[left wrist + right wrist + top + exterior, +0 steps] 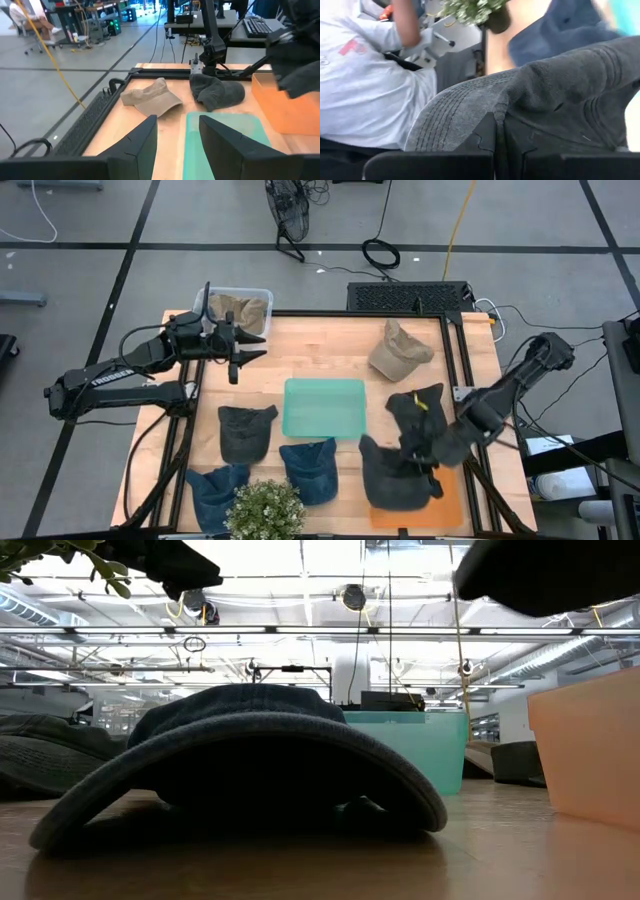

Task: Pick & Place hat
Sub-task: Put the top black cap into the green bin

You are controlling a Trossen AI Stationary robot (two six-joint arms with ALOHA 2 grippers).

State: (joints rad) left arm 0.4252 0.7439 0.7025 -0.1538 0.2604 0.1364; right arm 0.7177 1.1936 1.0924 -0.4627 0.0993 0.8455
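— What's the left doing?

— My left gripper (243,352) hovers at ten o'clock beside the clear bin (262,297), fingers spread, grasping nothing.

— And the right?

— My right gripper (425,456) at five o'clock pinches the dark grey cap (392,475) by its brim, over the orange tray (450,502).

— Risk?

— A thin pinch: I reckon the brim could slip, or the hanging crown snag the tray's wall.

Two dark, near-black arms here, built from slim tubular links joined by chunkier rounded joints. The left arm (115,372) carries white lettering along its long link. The left gripper (243,347) ends in flat, angular black fingers (135,145), broad and wedge-shaped. The right arm (515,380) shows the same matte finish.
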